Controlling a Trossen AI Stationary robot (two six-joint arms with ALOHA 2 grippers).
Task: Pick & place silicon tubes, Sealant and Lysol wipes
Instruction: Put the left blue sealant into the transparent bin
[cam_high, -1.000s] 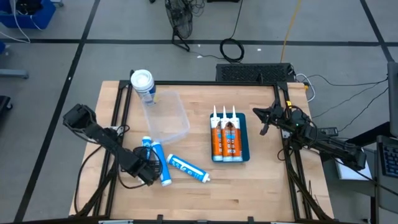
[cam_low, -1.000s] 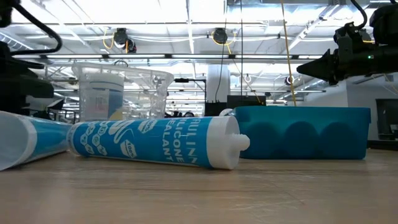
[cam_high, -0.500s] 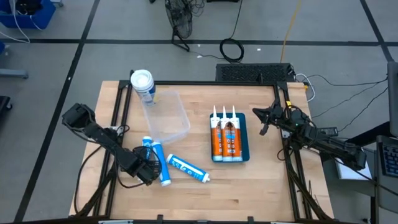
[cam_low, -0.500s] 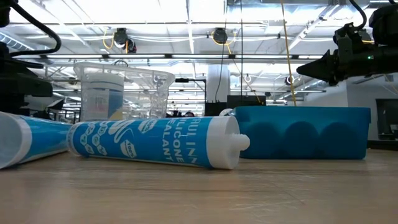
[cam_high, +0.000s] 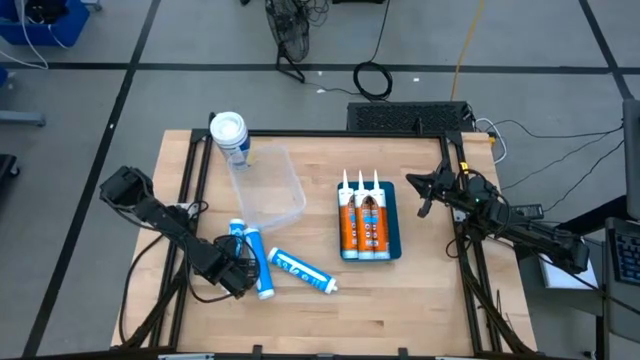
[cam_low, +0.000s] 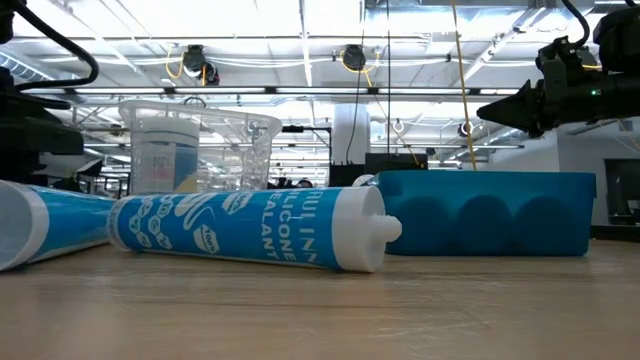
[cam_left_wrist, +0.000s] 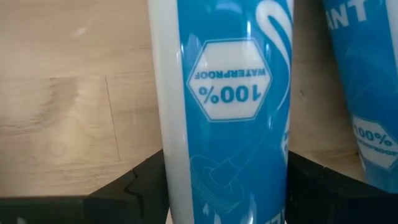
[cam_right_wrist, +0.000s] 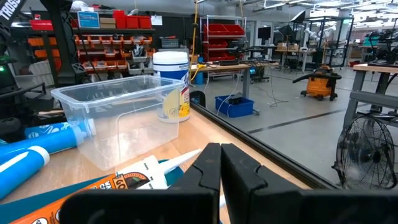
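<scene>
Left end effector (cam_high: 243, 272) is clamped around a stiff, slick blue-and-white plastic silicone tube (cam_left_wrist: 227, 112) near the clear plastic bin (cam_high: 266, 190); mid-body grip looks safest.

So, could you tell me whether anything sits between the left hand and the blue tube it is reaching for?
Nothing visible does: the left hand already straddles the blue tube, one finger on each side.

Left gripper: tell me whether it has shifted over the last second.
No. In the high view the left gripper sits at the same spot beside the clear plastic bin, its fingers either side of one blue silicone tube lying on the table.
</scene>
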